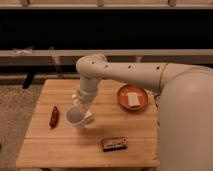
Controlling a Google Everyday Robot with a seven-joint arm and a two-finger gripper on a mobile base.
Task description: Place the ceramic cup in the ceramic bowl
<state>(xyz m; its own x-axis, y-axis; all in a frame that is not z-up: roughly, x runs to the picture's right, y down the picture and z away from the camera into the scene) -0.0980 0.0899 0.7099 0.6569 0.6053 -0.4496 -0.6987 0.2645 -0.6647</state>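
The whitish-grey ceramic cup (75,117) hangs tilted just above the left middle of the wooden table (60,150), its open rim facing the camera. My gripper (80,106) comes down from the white arm and is shut on the cup's far rim. The orange-brown ceramic bowl (132,97) sits on the table's right side, well to the right of the cup, with a small pale rectangular piece inside it.
A thin red-brown packet (53,116) lies left of the cup. A dark rectangular bar (114,144) lies near the table's front edge. My arm's bulky white shell (185,115) stands just beyond the table's right edge. A dark railing and wall run behind.
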